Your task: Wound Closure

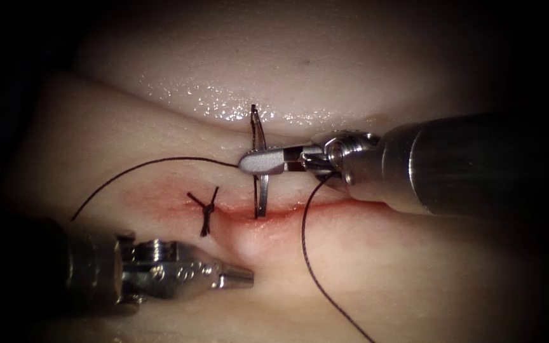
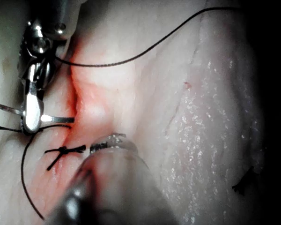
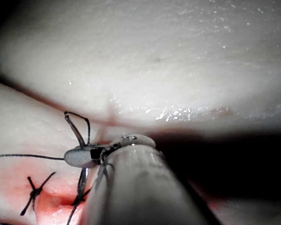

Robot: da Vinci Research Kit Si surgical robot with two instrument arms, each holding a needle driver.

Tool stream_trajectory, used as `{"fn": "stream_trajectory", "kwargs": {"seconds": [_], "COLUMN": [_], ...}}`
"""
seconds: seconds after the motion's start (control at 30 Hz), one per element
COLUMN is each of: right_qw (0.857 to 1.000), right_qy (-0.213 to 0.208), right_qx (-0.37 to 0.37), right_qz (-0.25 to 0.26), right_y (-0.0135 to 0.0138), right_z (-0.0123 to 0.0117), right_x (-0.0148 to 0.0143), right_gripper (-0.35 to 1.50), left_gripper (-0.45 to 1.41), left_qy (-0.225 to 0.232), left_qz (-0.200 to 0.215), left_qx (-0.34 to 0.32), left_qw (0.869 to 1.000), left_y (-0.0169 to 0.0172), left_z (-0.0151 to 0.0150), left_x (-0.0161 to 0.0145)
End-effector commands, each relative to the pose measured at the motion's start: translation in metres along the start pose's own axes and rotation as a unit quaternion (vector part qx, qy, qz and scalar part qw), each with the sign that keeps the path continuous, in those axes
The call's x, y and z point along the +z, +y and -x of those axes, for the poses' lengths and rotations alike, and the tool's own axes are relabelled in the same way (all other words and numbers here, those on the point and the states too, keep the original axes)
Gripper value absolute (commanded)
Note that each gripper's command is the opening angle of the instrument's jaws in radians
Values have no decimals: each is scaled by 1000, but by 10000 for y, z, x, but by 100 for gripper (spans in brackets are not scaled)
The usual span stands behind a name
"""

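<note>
Right hand (image 1: 263, 161): clenched on the needle (image 1: 260, 190) near mid-curve, far of the cut (image 1: 274, 213)
Needle: upright across the clamp, lower end touching or just entering the cut line, upper end free above the far flap; depth of entry impossible to tell
Left hand (image 1: 239, 277): clenched as far as visible, tip pressed into the near flap of the tissue (image 1: 414, 267); grasping tissue or merely pushing, cannot tell
Thread (image 1: 141, 166): one run arcing left from the clamp, another dropping near and right across the tissue
Knot (image 1: 206, 208): tied stitch left of the needle, tails short and loose
Risk, needle: likely to twist in the clamp if tissue resists, given a grip so near the middle
Risk, thread: slack loops close to both hands, prone to snagging
Risk, flap: possible tearing or bruising under the left tip
Surface: wet, glistening, soft; red fluid (image 1: 160, 200) along the cut
Room: dark all round, nothing discernible
</note>
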Motion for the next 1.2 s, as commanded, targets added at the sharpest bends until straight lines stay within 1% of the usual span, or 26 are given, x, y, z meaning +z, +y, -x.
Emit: {"fn": "stream_trajectory", "kwargs": {"seconds": [0.03,0.27,0.67,0.97,1.2], "right_qw": [1000,1000,999,998,996], "right_qy": [-2,-1,-11,-21,-22], "right_qx": [5,16,42,53,74], "right_qz": [-7,-23,-30,-37,-44], "right_y": [3,-2,-12,-26,-32], "right_z": [3,10,25,41,47], "right_x": [10,13,16,18,20], "right_gripper": [-35,-35,-35,-35,-35], "left_gripper": [-45,-45,-45,-45,-45], "left_qy": [0,0,0,0,0], "left_qz": [1,1,3,4,4], "left_qx": [-1,0,3,1,1], "left_qw": [1000,1000,1000,1000,1000], "left_y": [3,4,5,5,5], "left_z": [1,3,9,10,10], "left_x": [10,11,7,6,6]}}
